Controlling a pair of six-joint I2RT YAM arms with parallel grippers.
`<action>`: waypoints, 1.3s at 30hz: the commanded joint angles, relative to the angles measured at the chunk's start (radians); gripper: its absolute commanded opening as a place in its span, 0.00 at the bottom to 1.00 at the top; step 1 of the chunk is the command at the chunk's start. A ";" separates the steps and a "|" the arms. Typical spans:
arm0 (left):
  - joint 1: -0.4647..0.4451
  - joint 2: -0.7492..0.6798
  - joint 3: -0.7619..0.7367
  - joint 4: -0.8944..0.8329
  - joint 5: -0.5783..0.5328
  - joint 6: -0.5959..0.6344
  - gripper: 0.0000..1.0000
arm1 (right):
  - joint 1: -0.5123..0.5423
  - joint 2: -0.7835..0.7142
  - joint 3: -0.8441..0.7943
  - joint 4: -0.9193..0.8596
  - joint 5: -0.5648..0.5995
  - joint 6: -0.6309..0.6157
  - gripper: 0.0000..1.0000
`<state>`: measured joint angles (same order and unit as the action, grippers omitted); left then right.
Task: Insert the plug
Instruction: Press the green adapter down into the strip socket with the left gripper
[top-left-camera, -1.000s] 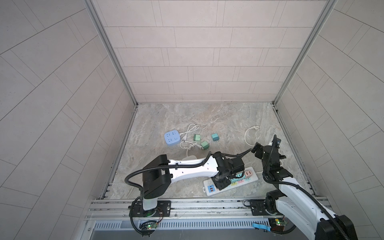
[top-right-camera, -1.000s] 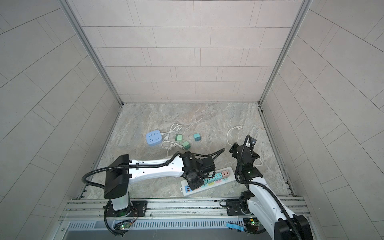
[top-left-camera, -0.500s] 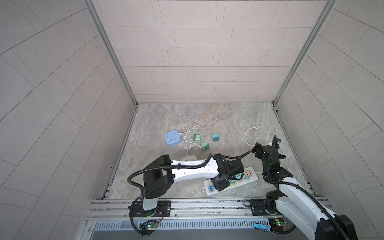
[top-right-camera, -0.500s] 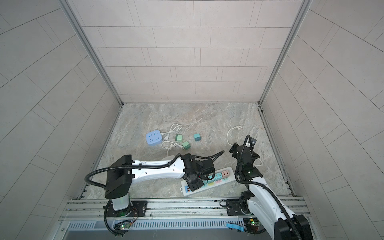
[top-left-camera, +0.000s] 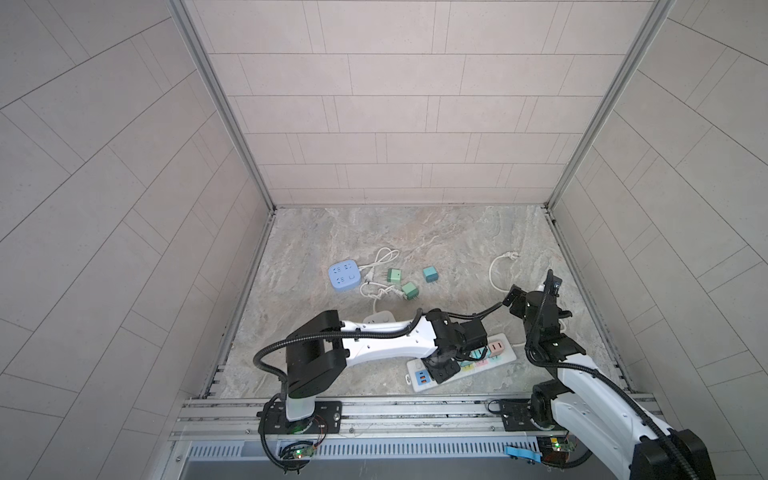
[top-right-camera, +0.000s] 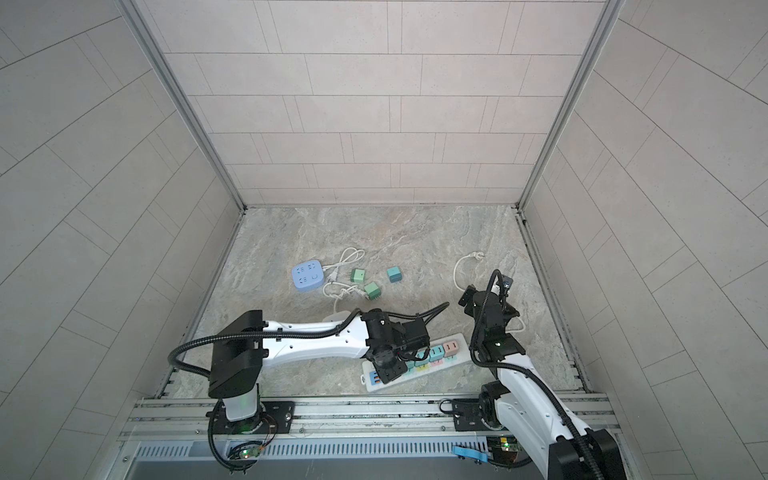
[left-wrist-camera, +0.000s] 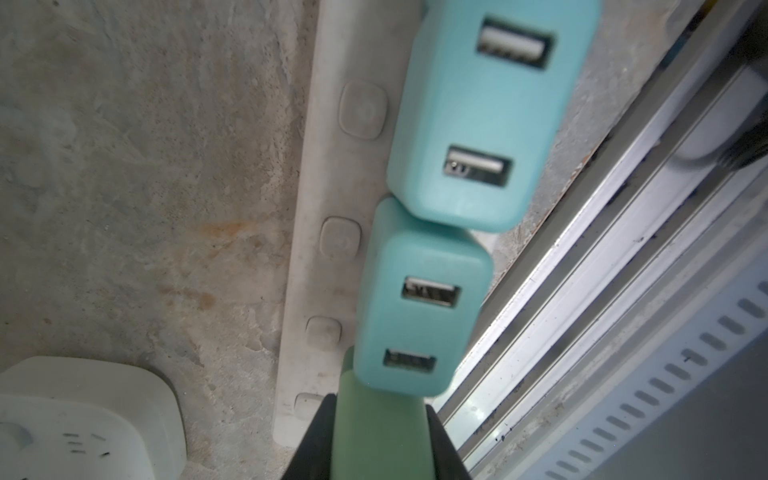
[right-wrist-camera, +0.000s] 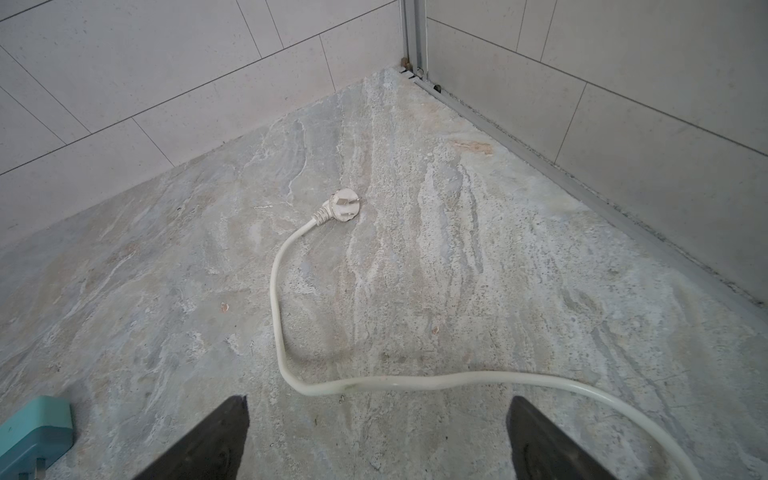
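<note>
Two high views over the whole floor (top-left-camera: 415, 241); wrist views low, close.

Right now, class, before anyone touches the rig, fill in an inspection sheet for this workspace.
Surface: marbled stone floor, faintly stained.
Job's things: green plug at the white power strip, beside two teal adapters standing in it.
Clutter: blue socket block, three loose adapters, white socket cube.
Grippers: left gripper shut on the green plug; right gripper open, empty.
Cables: white cord lying loose, plug free; thin cord by blue block.
Surroundings: tiled walls, metal rail.
</note>
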<state>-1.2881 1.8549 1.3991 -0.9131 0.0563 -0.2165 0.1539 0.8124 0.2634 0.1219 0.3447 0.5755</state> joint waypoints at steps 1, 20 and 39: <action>-0.004 0.036 -0.041 0.059 -0.018 0.004 0.00 | -0.002 -0.003 0.022 -0.015 0.016 0.013 0.99; -0.004 0.045 -0.097 0.168 -0.025 0.047 0.00 | -0.002 -0.103 0.253 -0.443 -0.140 0.219 1.00; 0.021 0.093 -0.063 0.174 0.017 0.083 0.00 | 0.006 -0.486 0.341 -0.529 -0.562 0.530 1.00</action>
<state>-1.2743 1.8648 1.3392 -0.8059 0.0666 -0.1364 0.1570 0.3317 0.5911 -0.4217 -0.1787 1.0637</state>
